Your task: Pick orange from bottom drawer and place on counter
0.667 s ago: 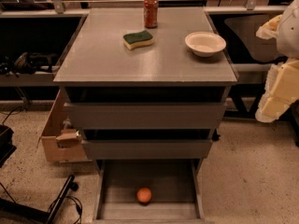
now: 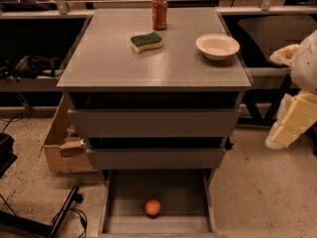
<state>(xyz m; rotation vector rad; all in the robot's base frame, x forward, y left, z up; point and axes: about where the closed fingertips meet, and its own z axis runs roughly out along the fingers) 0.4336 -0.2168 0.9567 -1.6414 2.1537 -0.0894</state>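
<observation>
The robot's cream-coloured hand point(image 2: 287, 125) at the right edge has dropped lower than in the earlier frame. It hangs beside the cabinet, well apart from the drawers, and it is open. The small round orange fruit point(image 2: 153, 208) lies on the floor of the pulled-out lowest grey metal drawer point(image 2: 178, 192), near its front. On the broad flat grey surface point(image 2: 148, 68) above stand a red soda can point(image 2: 159, 12), a green-and-yellow sponge point(image 2: 146, 41) and a white bowl point(image 2: 217, 46).

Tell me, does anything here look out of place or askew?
Nothing is spilled or damaged. One oddity: an orange lies alone in the open bottom drawer. The can, sponge and bowl stand on the counter. The claw is right of the counter.
</observation>
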